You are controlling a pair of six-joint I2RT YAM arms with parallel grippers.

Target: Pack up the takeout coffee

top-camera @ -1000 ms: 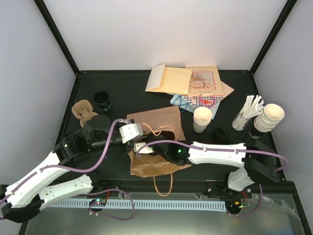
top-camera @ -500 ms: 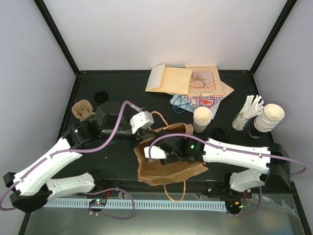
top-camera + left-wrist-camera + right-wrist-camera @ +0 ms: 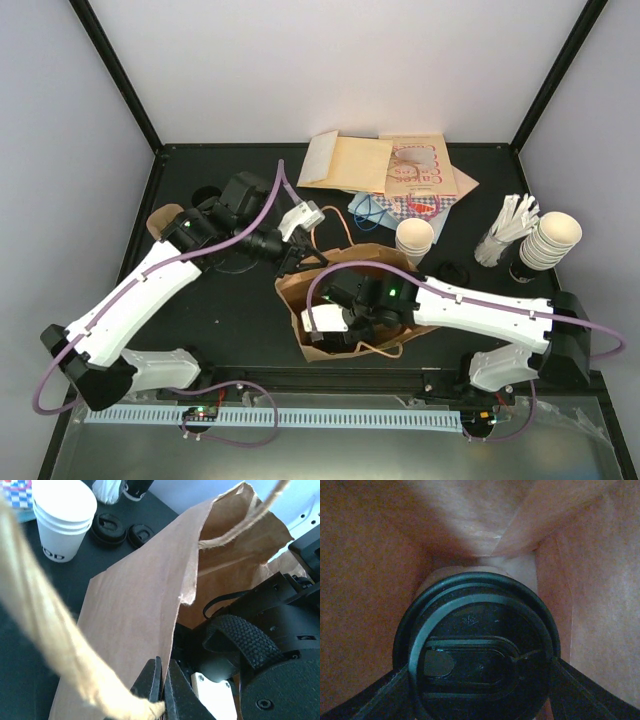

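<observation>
The takeout coffee [image 3: 477, 650] is a cream cup with a round black lid, seen from above inside a brown paper bag [image 3: 350, 290]. My right gripper [image 3: 480, 695] is down inside the bag, with a finger against each side of the lid, shut on the cup. In the top view the cup is hidden by the bag and my right wrist. My left gripper [image 3: 298, 258] is shut on the bag's rim [image 3: 180, 600] and holds the mouth up and open; in the left wrist view its jaws [image 3: 163, 682] pinch the paper edge beside a twine handle [image 3: 60, 645].
A stack of lidless cream cups [image 3: 414, 242] and loose black lids [image 3: 455, 272] stand right of the bag. More stacked cups [image 3: 553, 240] and stirrers [image 3: 510, 225] are at the far right. Flat paper bags [image 3: 385, 165] lie at the back. A tan object [image 3: 160, 220] sits at the left.
My left gripper has moved the bag's rim a little right and slightly toward the back, at about the same height. My right gripper has moved toward the front and a little right, with the lidded cup already in the bag.
</observation>
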